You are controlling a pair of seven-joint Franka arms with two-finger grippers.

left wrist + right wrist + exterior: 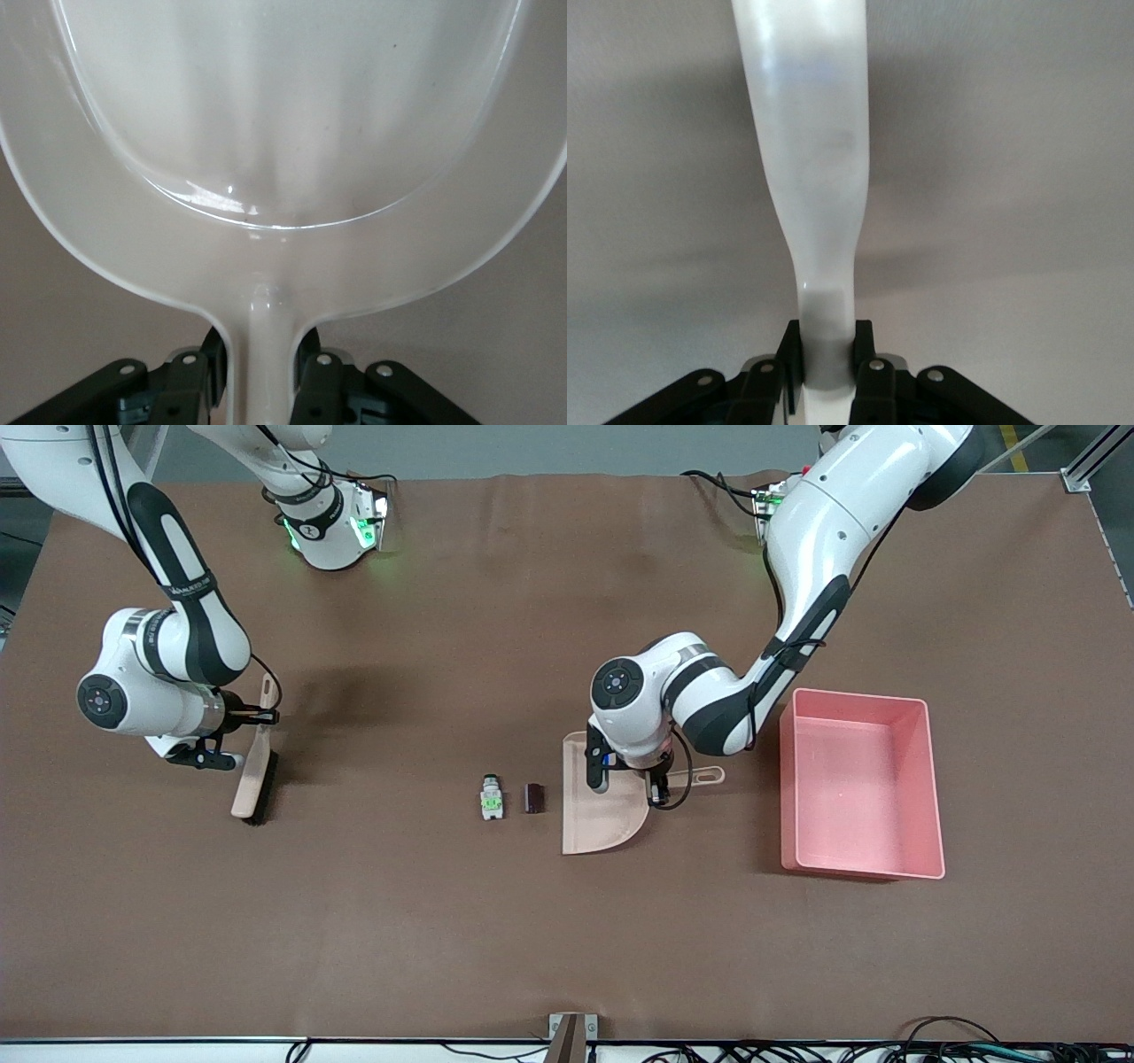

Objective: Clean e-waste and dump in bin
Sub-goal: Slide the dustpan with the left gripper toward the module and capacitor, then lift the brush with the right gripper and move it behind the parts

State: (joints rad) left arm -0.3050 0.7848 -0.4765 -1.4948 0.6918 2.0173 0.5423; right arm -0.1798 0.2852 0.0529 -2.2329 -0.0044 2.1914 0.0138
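Note:
The e-waste lies on the brown mat: a white-grey piece with a green label point(491, 797) and a dark stubby cylinder point(533, 798) beside it. The beige dustpan point(598, 808) rests with its open edge close to the cylinder. My left gripper point(660, 776) is shut on the dustpan's handle, which also shows in the left wrist view point(263, 372) with the pan point(283, 133) filling it. My right gripper point(255, 716) is shut on the beige brush point(255, 775) toward the right arm's end; the right wrist view point(827, 354) shows the brush handle point(811, 159). The pink bin point(921, 779) stands beside the dustpan, toward the left arm's end.
The brown mat point(567, 939) covers the table. The two arm bases stand at the table's back edge. Cables run along the front edge.

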